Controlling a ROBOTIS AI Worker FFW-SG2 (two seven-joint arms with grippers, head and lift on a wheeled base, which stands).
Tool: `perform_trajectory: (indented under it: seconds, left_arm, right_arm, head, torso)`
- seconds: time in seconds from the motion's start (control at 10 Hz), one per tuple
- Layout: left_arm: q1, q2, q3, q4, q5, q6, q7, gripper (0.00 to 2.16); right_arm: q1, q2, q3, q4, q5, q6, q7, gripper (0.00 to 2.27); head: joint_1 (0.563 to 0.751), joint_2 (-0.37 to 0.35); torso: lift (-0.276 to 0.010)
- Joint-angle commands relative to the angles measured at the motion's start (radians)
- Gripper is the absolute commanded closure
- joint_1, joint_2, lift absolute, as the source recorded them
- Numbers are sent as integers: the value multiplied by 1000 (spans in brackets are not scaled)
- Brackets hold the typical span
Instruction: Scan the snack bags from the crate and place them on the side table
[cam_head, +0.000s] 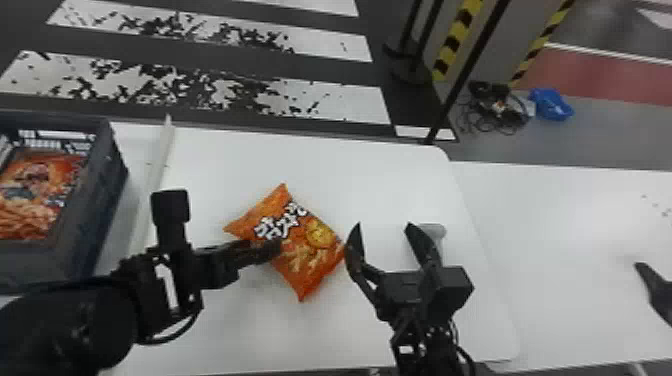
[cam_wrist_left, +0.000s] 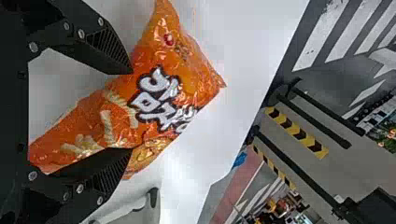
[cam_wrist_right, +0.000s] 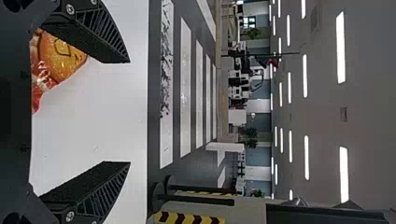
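One snack bag (cam_head: 305, 232) is being noted in the head view, lying on the white table (cam_head: 350, 160); its lower right edge is being approached closely by no tool but the right gripper (cam_head: 383, 225), which is being presented wide and empty. The left gripper (cam_head: 275, 246) is being seen above the bag's middle. A collision is being risked if both tools are being brought inward together. More bags (cam_head: 30, 195) are being contained in the crate (cam_head: 100, 200). A second white table (cam_head: 575, 225) is being observed alongside, with cables (cam_head: 495, 107) and a blue item (cam_head: 550, 104) being noted on the floor.

In the left wrist view, the left gripper's fingers are being found well apart, the bag lying across their gap. Slippage is being anticipated if only loose film is being pinched; a scan is possibly being hindered by a covered or downturned code.

In the right wrist view, the bag's edge is being partly hidden by one finger; painted floor stripes (cam_wrist_right: 185, 93) and ceiling lights (cam_wrist_right: 306, 74) are being recorded beyond.
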Motion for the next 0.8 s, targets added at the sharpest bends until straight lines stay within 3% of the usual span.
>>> perform_trajectory:
  seconds: [0.0,0.1,0.3,0.4,0.7]
  left_arm:
    - [35,3,-4,-43,-49,-77,36,22]
    - [75,11,-13,-110,-102,-132,83,22]
    - [179,23,-16,-262,-266,-267,172,22]
    - [216,40,-16,-311,-298,-325,208,22]
    - [305,77,16,-380,-376,-519,238,22]
  right_arm:
    - [2,-1,-1,-2,0,0,0,103]
    - [2,-1,-1,-4,0,0,0,103]
    - [2,-2,1,-6,-5,0,1,103]
    - [0,-2,4,-6,-8,-3,1,97]
    - [-8,-2,6,-27,-15,46,5,76]
  head:
    - [695,-219]
    - [695,-211]
    - [695,-169]
    - [695,-146]
    - [695,-91]
  torso:
    - [-50]
    - [-50]
    - [-50]
    - [-50]
    - [-50]
